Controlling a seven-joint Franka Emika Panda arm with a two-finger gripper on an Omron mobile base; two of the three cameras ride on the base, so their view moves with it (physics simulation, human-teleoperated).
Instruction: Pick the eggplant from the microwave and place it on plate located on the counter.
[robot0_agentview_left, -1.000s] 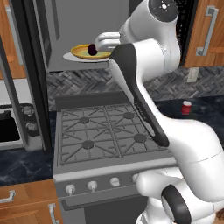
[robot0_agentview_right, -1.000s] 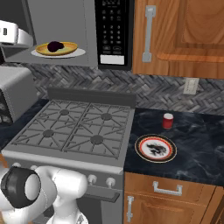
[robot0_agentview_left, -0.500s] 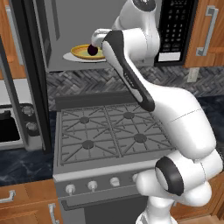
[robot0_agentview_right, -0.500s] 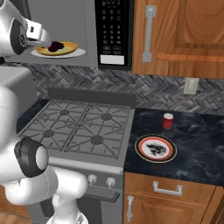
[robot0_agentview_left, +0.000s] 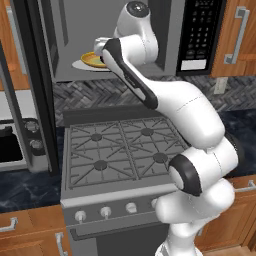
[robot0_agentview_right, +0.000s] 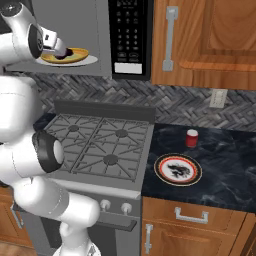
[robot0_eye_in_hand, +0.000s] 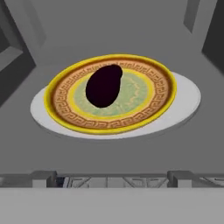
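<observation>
Eggplant (robot0_eye_in_hand: 104, 85) on yellow dish (robot0_eye_in_hand: 148, 111) (inside microwave (robot0_agentview_right: 100, 37)).

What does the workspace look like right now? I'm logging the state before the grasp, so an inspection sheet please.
Surface: dark marbled counter, right of the gas stove.
Job's things: eggplant lies on the yellow dish on the white turntable inside the open microwave; plate sits bare on the counter.
Clutter: small red cup behind the plate.
Grippers: gripper at the dish, short of the eggplant; open or shut cannot be told.
Cables: nothing seen.
Surroundings: wooden cabinets, wall outlet.
</observation>
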